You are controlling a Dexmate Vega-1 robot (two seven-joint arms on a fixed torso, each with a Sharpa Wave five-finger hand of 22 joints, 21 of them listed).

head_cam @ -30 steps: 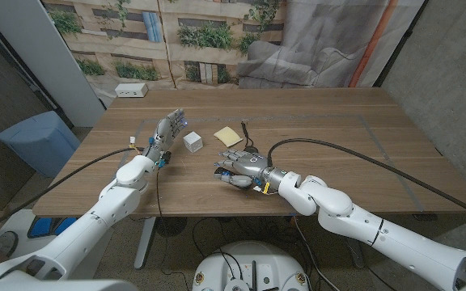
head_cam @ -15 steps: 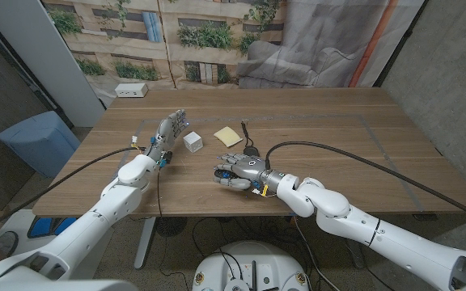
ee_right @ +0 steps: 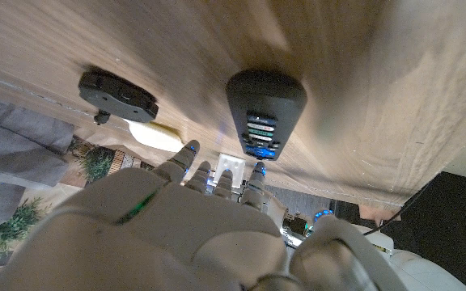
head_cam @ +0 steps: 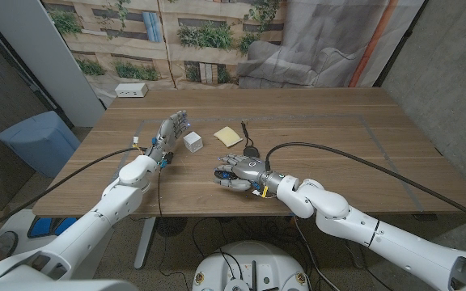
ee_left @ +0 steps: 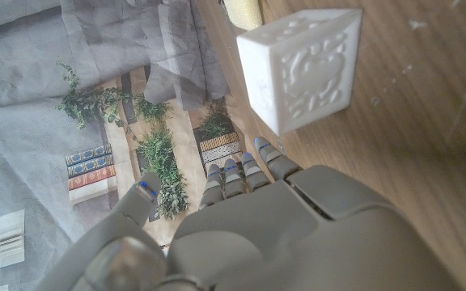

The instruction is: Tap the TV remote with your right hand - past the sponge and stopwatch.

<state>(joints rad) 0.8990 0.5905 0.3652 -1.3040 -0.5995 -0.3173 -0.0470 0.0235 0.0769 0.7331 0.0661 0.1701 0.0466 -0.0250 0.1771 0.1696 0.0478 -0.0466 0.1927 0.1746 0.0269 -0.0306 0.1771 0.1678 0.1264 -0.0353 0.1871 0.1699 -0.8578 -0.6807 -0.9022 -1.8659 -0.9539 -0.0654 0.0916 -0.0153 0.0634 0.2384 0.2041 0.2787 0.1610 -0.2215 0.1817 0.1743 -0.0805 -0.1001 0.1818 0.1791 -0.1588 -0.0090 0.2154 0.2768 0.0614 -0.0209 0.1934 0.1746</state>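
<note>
Two robot hands showed at frame centre. The right hand (head_cam: 235,171), fingers spread, hovered over the dark oval TV remote (ee_right: 265,111). The left hand (head_cam: 168,132) stood fingers apart, empty, beside a white embossed cube (head_cam: 192,142).

Head view – high, looking down over both arms at the whole worktop (head_cam: 314,113). Left wrist view – close, along the back of the left hand (ee_left: 298,234), turned, taking in a white cube (ee_left: 302,69) that the head view also shows. Right wrist view – close, upside down, along the right hand (ee_right: 176,234) onto the TV remote (ee_right: 265,109) and stopwatch (ee_right: 117,94).
</note>
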